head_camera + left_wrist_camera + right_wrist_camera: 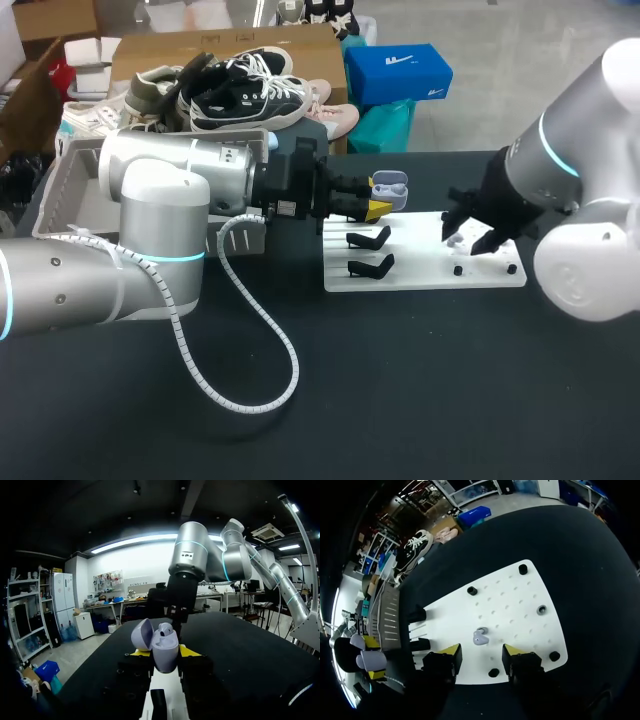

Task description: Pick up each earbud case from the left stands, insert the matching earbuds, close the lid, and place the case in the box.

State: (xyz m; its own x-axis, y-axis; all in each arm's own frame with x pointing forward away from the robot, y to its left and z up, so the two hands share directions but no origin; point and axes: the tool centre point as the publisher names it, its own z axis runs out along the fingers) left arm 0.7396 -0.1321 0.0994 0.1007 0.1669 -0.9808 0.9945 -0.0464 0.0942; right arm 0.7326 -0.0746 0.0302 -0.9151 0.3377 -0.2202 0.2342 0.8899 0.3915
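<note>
Pinching the lavender earbud case [164, 642] from two sides with the left gripper [165, 652], lid flipped open, up off the table [400, 400] over the stand end of the white board [430, 275]. Looks to carry something pale seated in one well, hard to tell what. Right below it, two black stands [372, 238], one behind the other, close under the fingers. Over at the peg end, hovering with the right gripper [480, 652], fingers half open and touching nothing, just short of a lone earbud [480, 638] lying flat on the board ahead of the yellow tips. Ringed by black pegs [472, 590] near the board's corners and edges, plus one grey peg [541, 610] off to the side, all standing apart from the earbud. Trailing from the left arm, a white coiled cable [255, 340] looping across the dark tabletop on the near side. Tucked behind that arm at the table's far left, a grey box [62, 195], largely hidden by the arm. Beyond the board's near long edge, a broad run of tabletop, crossed by the cable loop on the left.
</note>
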